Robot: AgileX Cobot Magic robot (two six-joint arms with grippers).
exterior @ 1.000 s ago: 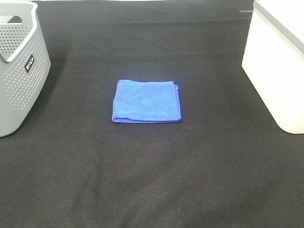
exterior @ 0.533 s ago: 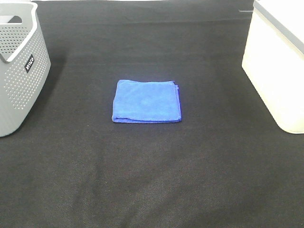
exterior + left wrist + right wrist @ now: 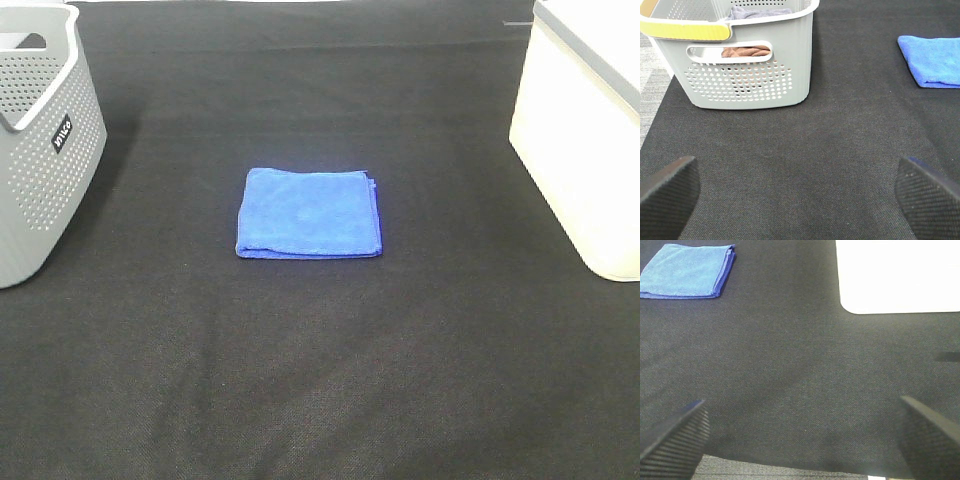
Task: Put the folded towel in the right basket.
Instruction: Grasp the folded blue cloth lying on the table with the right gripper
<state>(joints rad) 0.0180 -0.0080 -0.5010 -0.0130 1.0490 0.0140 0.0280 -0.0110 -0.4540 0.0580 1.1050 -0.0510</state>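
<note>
Currently pre-grasp: folded blue cloth towel [image 3: 309,214] untouched, midway between left and right table [image 3: 320,380] edges. Left gripper [image 3: 799,194], right gripper [image 3: 801,440] both spread wide, empty. Next: right gripper pinches towel, carries to white plastic basket [image 3: 585,150] at right edge.

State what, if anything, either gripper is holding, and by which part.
Nothing is held. The left gripper and right gripper both stand open and empty; the folded towel lies on the mat.
</note>
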